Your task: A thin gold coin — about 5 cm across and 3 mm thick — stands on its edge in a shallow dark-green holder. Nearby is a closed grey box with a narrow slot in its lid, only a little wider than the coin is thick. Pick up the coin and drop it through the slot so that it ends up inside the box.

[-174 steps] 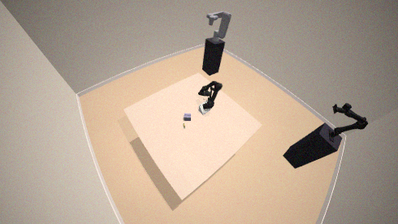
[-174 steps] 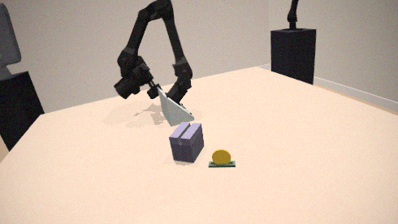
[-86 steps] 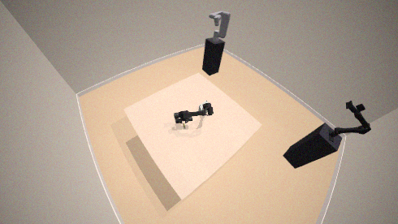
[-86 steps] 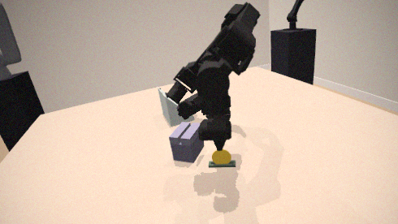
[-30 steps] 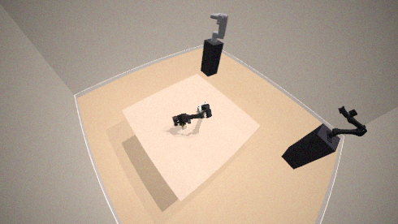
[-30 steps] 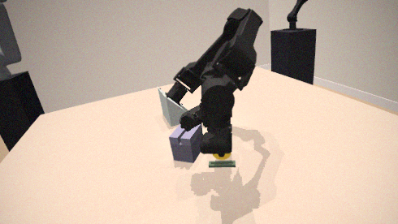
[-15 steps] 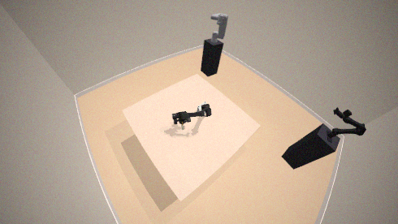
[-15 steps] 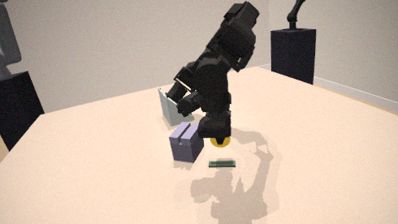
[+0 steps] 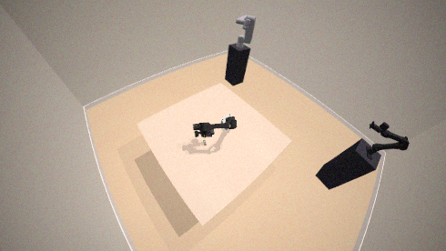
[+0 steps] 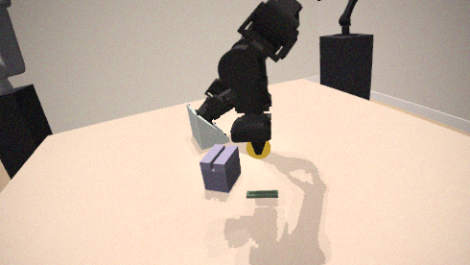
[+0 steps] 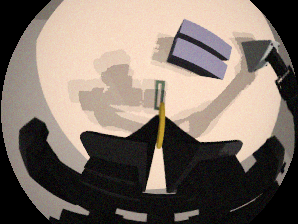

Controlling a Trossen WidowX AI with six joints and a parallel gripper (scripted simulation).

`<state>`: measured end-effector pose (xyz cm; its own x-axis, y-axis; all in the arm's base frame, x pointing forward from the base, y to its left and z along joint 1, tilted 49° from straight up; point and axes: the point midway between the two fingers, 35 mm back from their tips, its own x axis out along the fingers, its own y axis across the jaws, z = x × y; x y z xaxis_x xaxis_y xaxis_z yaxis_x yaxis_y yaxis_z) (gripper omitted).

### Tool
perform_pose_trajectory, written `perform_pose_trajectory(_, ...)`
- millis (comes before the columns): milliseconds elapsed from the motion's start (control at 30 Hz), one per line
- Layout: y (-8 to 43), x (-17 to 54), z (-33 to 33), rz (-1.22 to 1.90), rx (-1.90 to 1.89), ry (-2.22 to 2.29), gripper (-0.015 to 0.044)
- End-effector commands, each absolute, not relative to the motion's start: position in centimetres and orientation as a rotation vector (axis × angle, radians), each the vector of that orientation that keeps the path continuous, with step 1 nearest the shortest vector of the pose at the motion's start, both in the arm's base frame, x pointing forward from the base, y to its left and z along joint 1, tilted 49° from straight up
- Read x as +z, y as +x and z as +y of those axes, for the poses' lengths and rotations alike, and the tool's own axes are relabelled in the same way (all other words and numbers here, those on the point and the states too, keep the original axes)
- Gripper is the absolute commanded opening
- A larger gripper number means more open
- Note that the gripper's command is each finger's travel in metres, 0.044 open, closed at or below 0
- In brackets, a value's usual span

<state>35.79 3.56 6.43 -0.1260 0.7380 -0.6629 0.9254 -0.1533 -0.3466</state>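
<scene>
Face partly hidden by a fingertip, the gold coin is clenched upright in the gripper, above the tabletop. In the exterior view, the vacant dark-green holder lies at 6 o'clock from it, the slotted box at 8, its inside unseen. Farther out, at 1 o'clock, a black pedestal stands before a grey wall.

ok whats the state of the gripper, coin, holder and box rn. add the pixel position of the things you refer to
gripper (image 10: 259, 150) (image 11: 160, 117): shut on the coin
coin (image 10: 250, 150) (image 11: 161, 125): held on edge, raised clear of the holder
holder (image 10: 262, 194) (image 11: 157, 95): vacated, lying on the table
box (image 10: 222, 174) (image 11: 200, 56): upright, lid on, slot uncovered
</scene>
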Motion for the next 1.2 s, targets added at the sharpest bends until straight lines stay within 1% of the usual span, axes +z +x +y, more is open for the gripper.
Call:
perform_pose_trajectory(0,35.77,6.56,3.40,1.874,-1.120,1.878,0.0000)
perform_pose_trajectory(567,35.44,6.78,3.47,1.925,-0.491,1.539,0.0000)
perform_pose_trajectory(1167,35.07,7.02,3.54,1.837,0.109,1.129,0.0000)
